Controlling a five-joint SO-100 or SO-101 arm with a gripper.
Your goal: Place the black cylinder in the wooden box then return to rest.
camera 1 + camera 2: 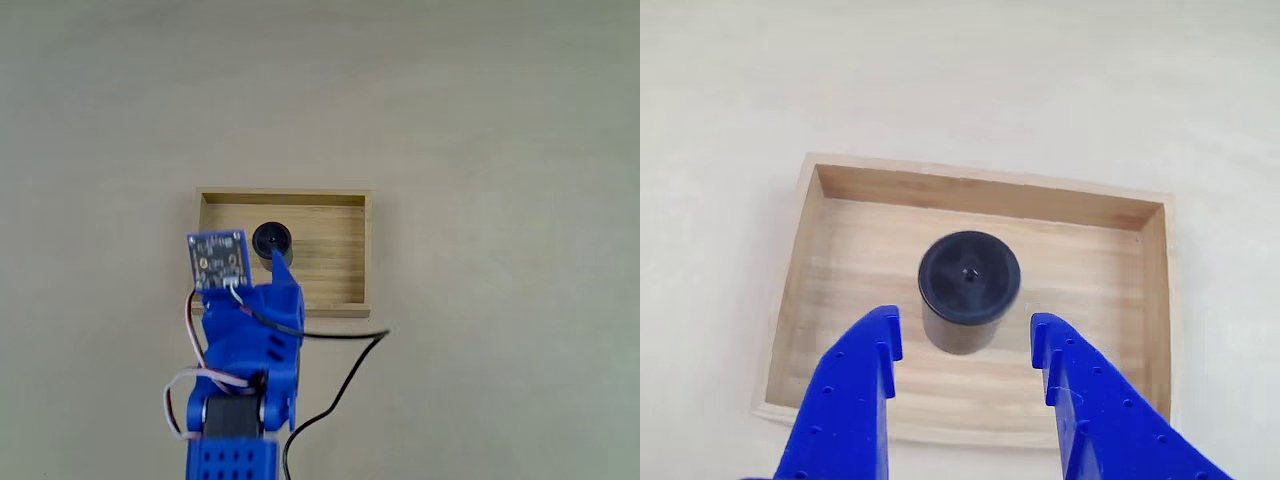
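The black cylinder (pixel 271 240) (pixel 968 290) stands upright on the floor of the wooden box (pixel 345 262) (pixel 1090 270), left of the box's middle. My blue gripper (pixel 965 338) (pixel 272 262) hovers over the box's near part, open. Its two fingertips (pixel 883 330) flank the cylinder's near side with a gap on each side, touching nothing. In the fixed view the blue arm reaches up from the bottom edge and covers the box's lower left corner.
A black cable (pixel 345 375) loops above the pale table from the arm out to the right and back, just below the box's front wall. The table around the box is bare.
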